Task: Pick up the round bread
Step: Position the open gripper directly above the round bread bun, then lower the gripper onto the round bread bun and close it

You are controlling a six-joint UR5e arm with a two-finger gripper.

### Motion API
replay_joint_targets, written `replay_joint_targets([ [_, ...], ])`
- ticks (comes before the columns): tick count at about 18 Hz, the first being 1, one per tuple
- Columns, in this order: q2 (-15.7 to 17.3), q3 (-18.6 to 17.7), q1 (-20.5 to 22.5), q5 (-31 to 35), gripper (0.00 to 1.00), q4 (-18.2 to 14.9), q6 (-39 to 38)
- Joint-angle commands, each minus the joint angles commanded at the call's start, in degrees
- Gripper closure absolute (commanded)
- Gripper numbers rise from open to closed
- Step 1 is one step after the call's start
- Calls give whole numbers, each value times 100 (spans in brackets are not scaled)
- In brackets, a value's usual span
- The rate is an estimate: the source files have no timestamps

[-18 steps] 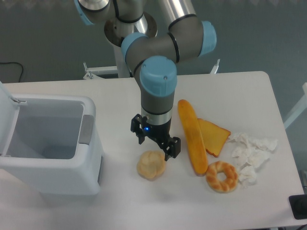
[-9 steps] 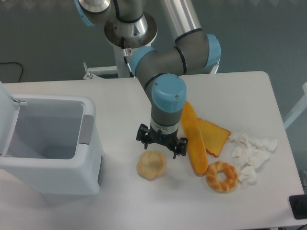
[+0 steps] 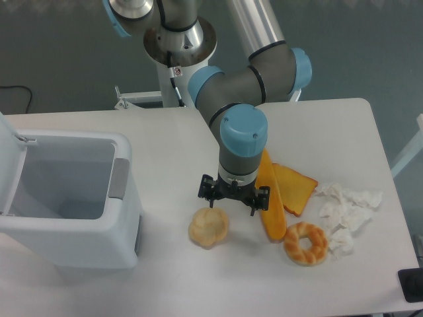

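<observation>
The pincer (image 3: 234,205) hangs from the arm's blue-capped wrist, pointing straight down at the table (image 3: 165,142). Its two dark fingers (image 3: 210,201) are spread wide apart, with bare tabletop showing between them, and they grip nothing. The left-hand finger in the view sits above the upper right edge of the round bread (image 3: 209,227), well clear of it. The other finger hovers higher than the long orange loaf (image 3: 272,205), overlapping it in the view; it does not touch it.

The round bread, a pale beige bun with a bumpy top, lies flat on the table, just beside the lower right corner of the white bin (image 3: 69,198). The bin's lid stands open. The long orange loaf lies to the right of the bun, and behind it rests a flat orange toast slice (image 3: 296,187). A golden-brown ring-shaped bread (image 3: 305,243) lies by the loaf's near end. Crumpled white paper (image 3: 345,210) sits further right.
</observation>
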Motion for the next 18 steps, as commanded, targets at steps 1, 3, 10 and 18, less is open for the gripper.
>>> replay_joint_targets([
  [1, -9, 0, 0, 26, 0, -18, -96],
  [3, -26, 0, -9, 175, 0, -9, -307],
  [10, -245, -61, 0, 184, 0, -9, -1327],
  [18, -606, -35, -9, 54, 0, -9, -1942],
])
